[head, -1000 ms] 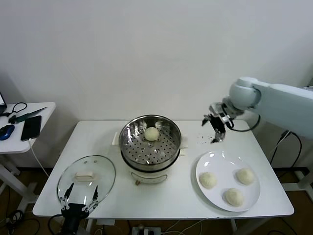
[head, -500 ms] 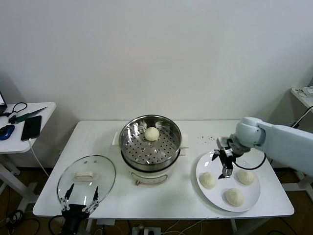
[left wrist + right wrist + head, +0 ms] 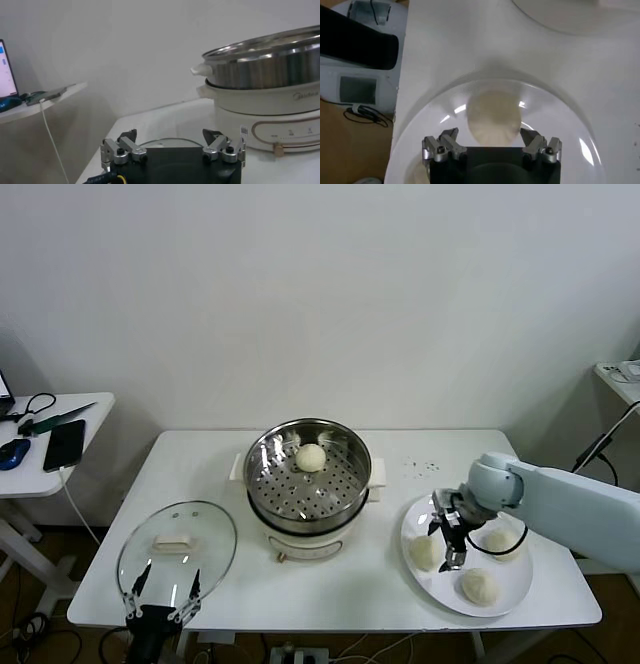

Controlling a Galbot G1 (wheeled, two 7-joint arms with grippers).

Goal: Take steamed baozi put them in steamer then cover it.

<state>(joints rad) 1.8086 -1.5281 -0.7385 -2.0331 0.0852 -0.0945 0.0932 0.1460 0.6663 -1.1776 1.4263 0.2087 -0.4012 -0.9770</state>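
The steamer (image 3: 308,502) stands mid-table with one baozi (image 3: 311,457) on its perforated tray. Three more baozi lie on a white plate (image 3: 512,577) to its right. My right gripper (image 3: 441,547) is open, low over the plate, with its fingers either side of the baozi (image 3: 420,554) nearest the steamer. The right wrist view shows that bun (image 3: 493,118) between the spread fingers of the right gripper (image 3: 490,137), untouched. The cover (image 3: 177,549), a glass lid with a white handle, lies flat at the front left. My left gripper (image 3: 160,596) waits open at its near edge.
A side table (image 3: 40,474) at the far left carries a phone (image 3: 63,445), a mouse and cables. A few dark specks (image 3: 420,467) lie behind the plate. The left wrist view shows the steamer's steel wall (image 3: 265,65) and white base beyond the open left gripper (image 3: 172,139).
My right gripper has come forward from behind the plate and dropped down over the plate's baozi nearest the steamer, staying open. The left arm has not moved.
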